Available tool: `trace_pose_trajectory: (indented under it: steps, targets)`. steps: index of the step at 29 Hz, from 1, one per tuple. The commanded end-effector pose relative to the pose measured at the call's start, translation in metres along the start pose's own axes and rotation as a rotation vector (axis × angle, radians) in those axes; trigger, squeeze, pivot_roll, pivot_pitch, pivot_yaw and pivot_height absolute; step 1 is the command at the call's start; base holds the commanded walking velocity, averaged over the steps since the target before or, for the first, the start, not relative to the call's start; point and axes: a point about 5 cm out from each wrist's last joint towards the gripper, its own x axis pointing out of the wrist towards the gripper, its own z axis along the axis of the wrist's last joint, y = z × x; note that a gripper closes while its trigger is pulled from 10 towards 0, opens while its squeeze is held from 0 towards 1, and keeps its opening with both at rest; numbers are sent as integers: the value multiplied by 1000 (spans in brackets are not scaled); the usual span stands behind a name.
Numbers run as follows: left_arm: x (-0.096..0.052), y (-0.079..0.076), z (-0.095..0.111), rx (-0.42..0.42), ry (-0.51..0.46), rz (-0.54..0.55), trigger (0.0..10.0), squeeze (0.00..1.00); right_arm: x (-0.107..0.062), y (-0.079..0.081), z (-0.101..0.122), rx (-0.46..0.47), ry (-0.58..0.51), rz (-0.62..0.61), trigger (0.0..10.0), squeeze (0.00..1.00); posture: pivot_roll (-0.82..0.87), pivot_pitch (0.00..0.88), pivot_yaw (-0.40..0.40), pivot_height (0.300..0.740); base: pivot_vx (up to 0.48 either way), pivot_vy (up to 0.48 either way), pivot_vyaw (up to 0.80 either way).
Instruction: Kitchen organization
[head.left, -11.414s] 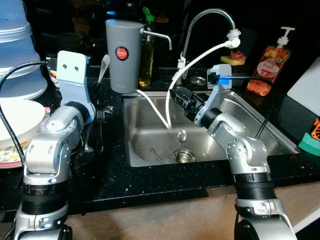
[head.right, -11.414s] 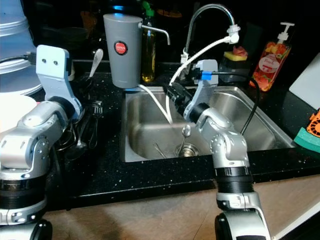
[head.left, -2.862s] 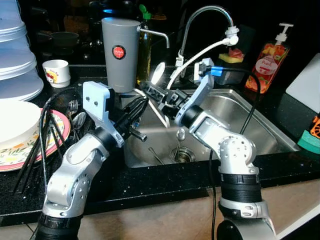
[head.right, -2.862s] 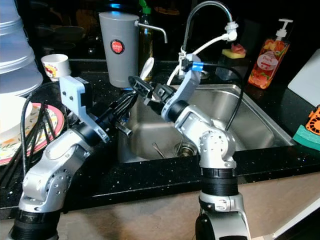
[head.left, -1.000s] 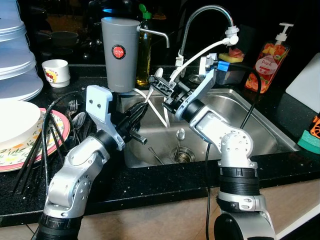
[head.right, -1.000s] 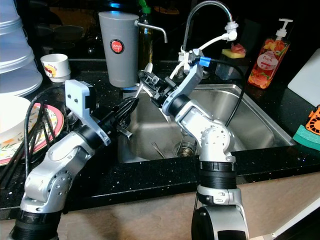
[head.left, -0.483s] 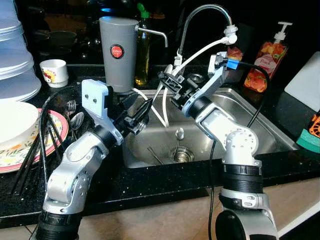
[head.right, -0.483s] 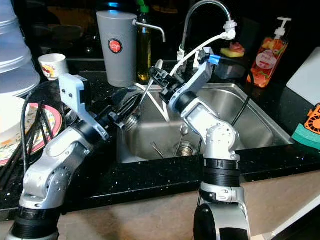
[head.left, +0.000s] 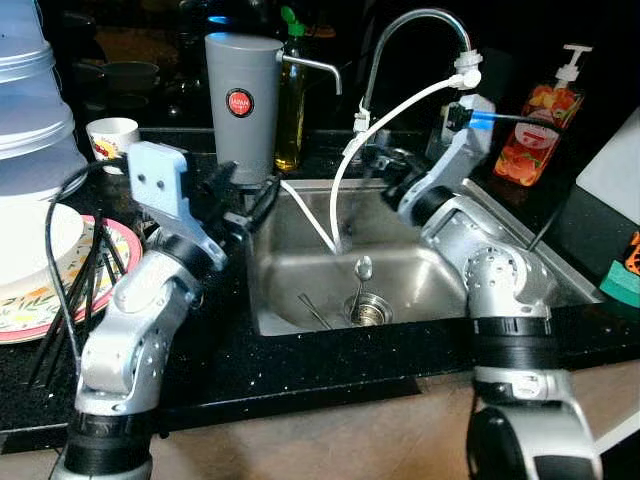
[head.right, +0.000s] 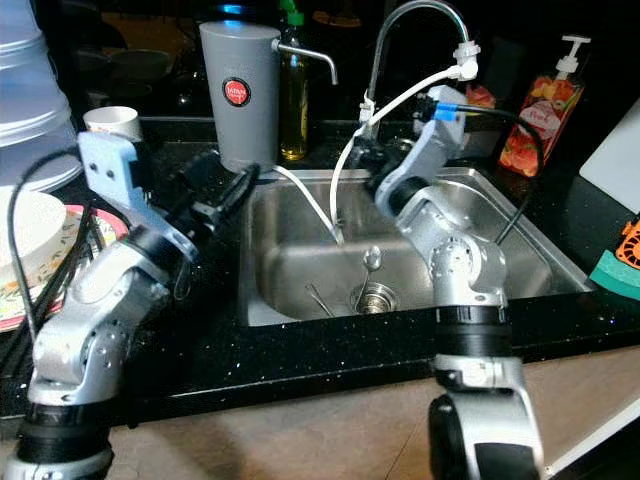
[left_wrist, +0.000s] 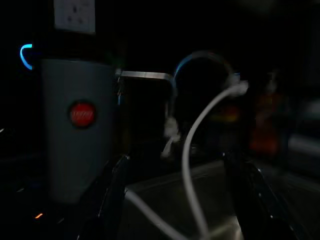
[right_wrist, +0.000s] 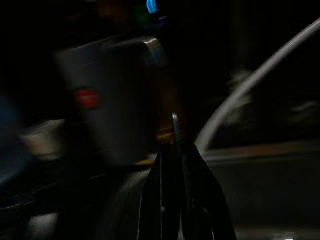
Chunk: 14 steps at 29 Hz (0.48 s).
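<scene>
The right gripper (right_wrist: 172, 150) is pinched on a thin, stiff, slippery spoon handle (right_wrist: 175, 127), best held mid-shaft; the left gripper (left_wrist: 180, 200) is spread, empty.

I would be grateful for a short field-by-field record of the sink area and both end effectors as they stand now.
Setting: dark counter with a steel sink
Left end effector: open, above the counter at the sink's left edge, facing the grey canister
Right end effector: shut on a thin metal utensil, above the sink's back edge near the white hose
In the sink: a spoon by the drain
Left of the sink: patterned plate, small cup
Behind, right: soap bottle
</scene>
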Motion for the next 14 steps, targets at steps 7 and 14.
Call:
trace_pose_trajectory:
  steps: [7, 14]
  targets:
    - [-5, -16, -35, 90, 277, -129, 10000, 0, 6, 6, -30, -185, 47, 44, 0, 0, -28, 44, -42, 740, 0, 0, 0]
    - [-6, -38, -48, 47, 396, -280, 10000, 0, 14, 24, -70, -135, 98, 131, 0, 0, -11, 43, -49, 740, 0, 0, 0]
